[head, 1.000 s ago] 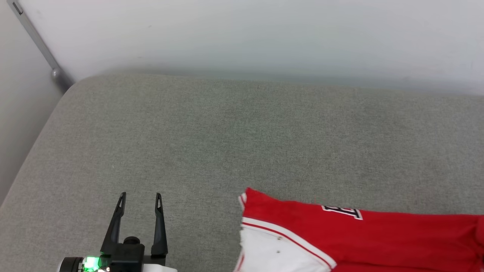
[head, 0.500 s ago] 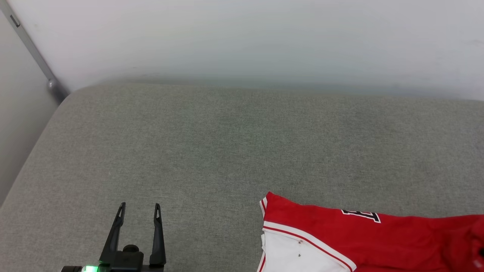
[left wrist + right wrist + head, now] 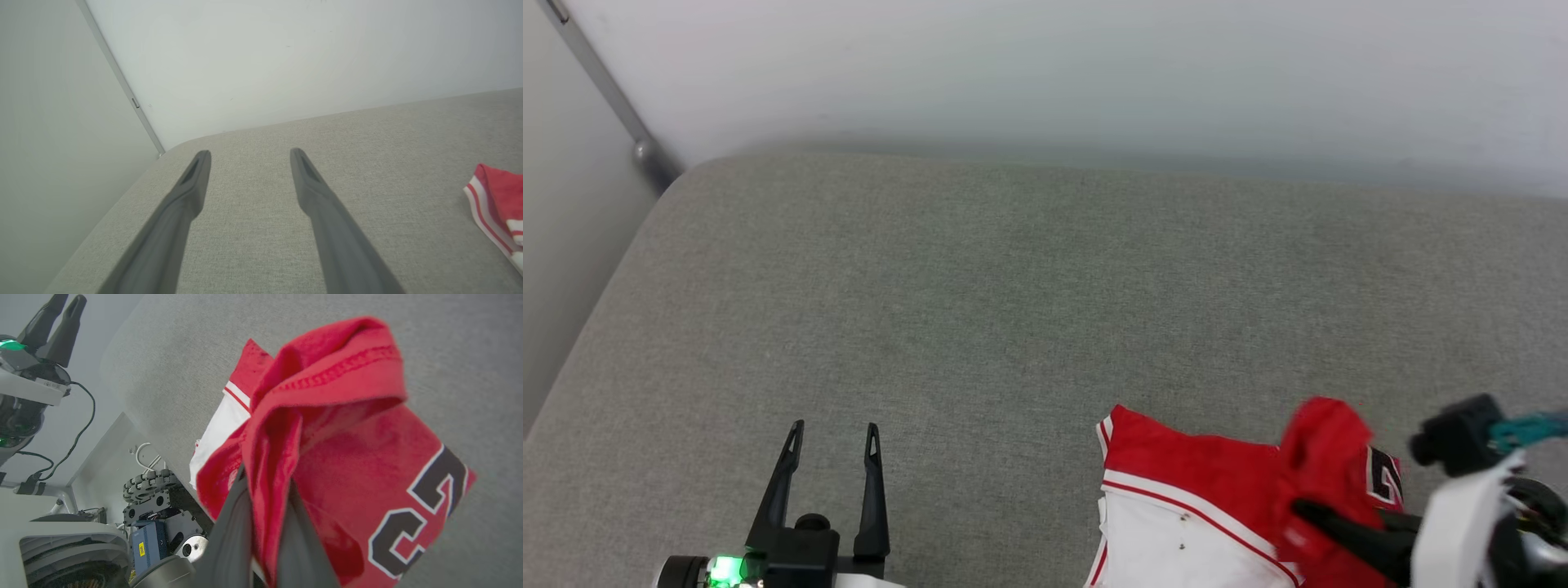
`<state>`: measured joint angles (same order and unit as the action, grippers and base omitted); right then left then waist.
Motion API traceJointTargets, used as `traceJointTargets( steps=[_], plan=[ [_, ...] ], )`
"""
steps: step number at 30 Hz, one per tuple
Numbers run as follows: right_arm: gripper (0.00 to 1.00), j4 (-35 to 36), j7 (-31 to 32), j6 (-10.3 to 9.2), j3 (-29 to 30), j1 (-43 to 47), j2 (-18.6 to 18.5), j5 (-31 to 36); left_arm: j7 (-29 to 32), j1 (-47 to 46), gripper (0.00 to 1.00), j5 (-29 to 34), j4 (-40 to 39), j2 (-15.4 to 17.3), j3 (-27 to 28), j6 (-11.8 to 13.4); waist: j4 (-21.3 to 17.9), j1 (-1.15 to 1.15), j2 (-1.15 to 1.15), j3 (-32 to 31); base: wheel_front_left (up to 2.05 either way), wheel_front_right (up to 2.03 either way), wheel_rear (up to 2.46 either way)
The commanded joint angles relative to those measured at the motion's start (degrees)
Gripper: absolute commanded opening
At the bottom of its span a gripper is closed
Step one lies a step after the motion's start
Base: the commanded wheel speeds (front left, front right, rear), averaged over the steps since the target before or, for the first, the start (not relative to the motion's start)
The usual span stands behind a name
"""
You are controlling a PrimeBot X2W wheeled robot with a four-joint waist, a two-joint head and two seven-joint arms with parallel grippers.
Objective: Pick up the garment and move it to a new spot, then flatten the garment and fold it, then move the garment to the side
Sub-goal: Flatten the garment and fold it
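Note:
The garment [image 3: 1192,482], a bright red jersey with a white sleeve panel and black white-outlined numbers, lies at the lower right of the grey cushion. My right gripper [image 3: 1307,518] is shut on a bunched red fold of it, lifted off the cushion. In the right wrist view the red cloth [image 3: 327,428] drapes over both dark fingers and hides their tips. My left gripper [image 3: 833,433] stands open at the lower left over bare cushion, well left of the garment. The left wrist view has the garment's striped sleeve edge [image 3: 496,204] at its far right.
The grey fabric cushion [image 3: 980,310] ends at a rounded left corner, with a white wall [image 3: 1045,73] behind and a metal rail [image 3: 613,98] at the far left. The robot's wheeled base and cables [image 3: 155,506] sit below the cushion's near edge.
My right gripper has come into the head view with a red fold raised and pulled leftward, bunching the right part of the garment. The left gripper has stayed put. The head camera shifted slightly.

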<state>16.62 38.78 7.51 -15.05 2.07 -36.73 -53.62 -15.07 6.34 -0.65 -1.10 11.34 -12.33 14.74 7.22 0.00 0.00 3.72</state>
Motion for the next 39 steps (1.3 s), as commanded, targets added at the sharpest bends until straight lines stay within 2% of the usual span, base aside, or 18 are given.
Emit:
traceJointTargets(
  steps=[1,2,3,10,11,12,19,20,21,22,23,24,30,36,39],
  plan=[
    [0.00,0.06,0.24,-0.05,-1.81,-2.23,1.25,0.55,-0.12,-0.92,1.00,0.24,-0.05,-0.30,0.10,-0.12,0.44,0.00,0.00,0.43,0.00,0.00,0.00],
    [0.00,-0.27,0.48,-0.05,-3.54,-3.62,1.89,0.94,-0.12,-1.03,1.00,0.27,-0.02,-0.42,0.03,-0.20,0.65,0.00,0.00,0.68,0.00,0.00,0.00],
    [0.00,-2.05,0.76,-0.05,-8.85,-8.24,3.92,2.32,-0.12,-1.42,1.00,0.33,0.10,-0.69,-0.16,-0.38,1.18,0.00,0.00,1.37,0.00,0.00,0.00],
    [0.00,-11.49,-0.71,-0.05,-19.80,-17.90,7.82,5.52,-0.12,-2.93,1.00,0.39,0.05,-1.48,-0.49,-0.54,2.10,0.00,0.00,3.57,0.00,0.00,0.00],
    [0.00,-13.44,-1.17,-0.05,-20.85,-18.78,8.21,5.66,-0.12,-3.20,1.00,0.43,0.05,-1.58,-0.58,-0.56,2.22,0.00,0.00,3.86,0.00,0.00,0.00],
    [0.00,-19.26,-2.47,-0.05,-24.35,-20.99,9.22,6.59,-0.12,-3.71,1.00,0.51,0.05,-1.87,-0.73,-0.56,2.63,0.00,0.00,4.75,0.00,0.00,0.00],
    [0.00,-27.54,-7.42,-0.05,-30.93,-24.00,9.08,6.97,-0.12,-4.07,1.00,0.61,0.30,-1.98,-0.66,-0.14,2.57,0.00,0.00,5.09,0.00,0.00,0.00],
    [0.31,-27.71,-8.49,-0.05,-31.60,-24.36,8.79,7.05,-0.12,-3.75,1.00,0.63,0.40,-1.90,-0.62,-0.06,2.39,0.00,0.00,4.75,0.00,0.00,0.00],
    [0.76,-27.50,-9.73,-0.05,-32.02,-24.59,8.42,6.95,-0.12,-3.43,1.00,0.65,0.50,-1.82,-0.59,-0.06,2.22,0.00,0.00,4.35,0.00,0.00,0.00],
    [1.00,-27.06,-11.07,-0.05,-32.31,-24.78,7.99,6.94,-0.12,-3.07,1.00,0.66,0.58,-1.69,-0.55,0.00,2.00,0.00,0.00,3.84,0.00,0.00,0.00],
    [1.00,-24.61,-15.64,-0.05,-32.12,-25.22,5.90,7.42,-0.12,-1.98,1.00,0.59,0.80,-1.40,-0.48,0.06,1.11,0.00,0.00,2.16,0.00,0.00,0.00],
    [1.00,-23.66,-17.46,-0.05,-31.56,-25.25,4.95,8.25,-0.12,-1.77,1.00,0.51,0.91,-1.31,-0.48,0.01,0.82,0.00,0.00,1.59,0.00,0.00,0.00],
    [1.00,-20.12,-29.73,-0.05,-22.04,-22.01,2.58,12.85,-0.12,-0.33,1.00,-0.04,0.90,-1.11,0.11,-0.03,-1.08,0.00,0.00,-1.27,0.00,0.00,0.00],
    [1.00,-20.36,-43.07,-0.05,-9.20,-16.68,5.89,22.43,-0.12,1.03,1.00,-0.14,0.71,-1.10,0.60,-0.31,-2.87,0.00,0.00,-3.04,0.00,0.00,0.00],
    [1.00,-22.20,-49.29,-0.05,-2.01,-13.00,10.03,26.84,-0.12,1.60,1.00,-0.21,0.74,-1.07,0.76,-0.51,-3.54,0.00,0.00,-3.70,0.00,0.00,0.00]
  ],
)
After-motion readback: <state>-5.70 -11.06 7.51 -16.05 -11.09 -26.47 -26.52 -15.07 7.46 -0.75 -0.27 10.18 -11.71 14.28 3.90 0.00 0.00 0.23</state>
